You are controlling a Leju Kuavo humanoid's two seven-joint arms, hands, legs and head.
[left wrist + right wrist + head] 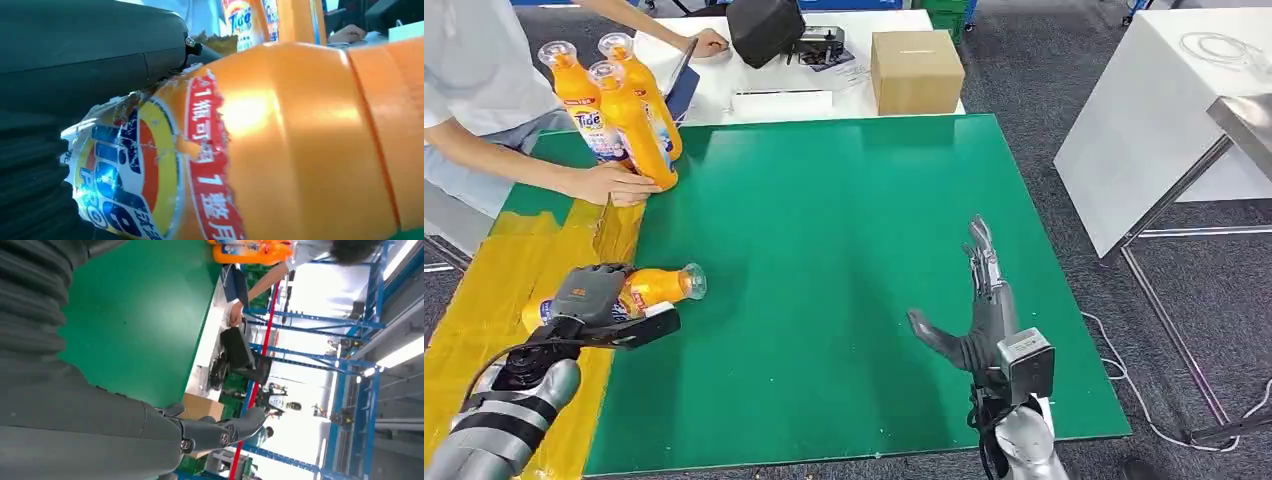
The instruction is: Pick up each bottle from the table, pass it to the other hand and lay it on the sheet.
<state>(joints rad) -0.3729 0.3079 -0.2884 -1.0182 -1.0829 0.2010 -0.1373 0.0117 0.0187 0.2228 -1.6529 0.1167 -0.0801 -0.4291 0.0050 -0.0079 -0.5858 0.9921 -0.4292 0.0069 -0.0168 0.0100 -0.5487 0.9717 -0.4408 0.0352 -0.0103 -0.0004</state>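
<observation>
orange and glossy, the bottle (639, 291) lies on its side at the near left where the yellow sheet (484, 290) meets the green table (844, 250), the left hand (594, 295) clasped round its labelled middle. it looks full, weighty and slippery, so that label band seems the safest hold. over on the right, the right hand (979, 315) hangs spread and empty.

Bright even light; glare on bottle (300, 140); backlit right wrist view.

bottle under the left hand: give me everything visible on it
The bottle is orange, glossy plastic by the look, with a clear cap end and a worn, peeling Tide label in blue, yellow and red bearing Chinese print. It lies on its side at the seam between the yellow sheet and the green table, cap pointing toward the table's middle. The left hand wraps over its body.
</observation>
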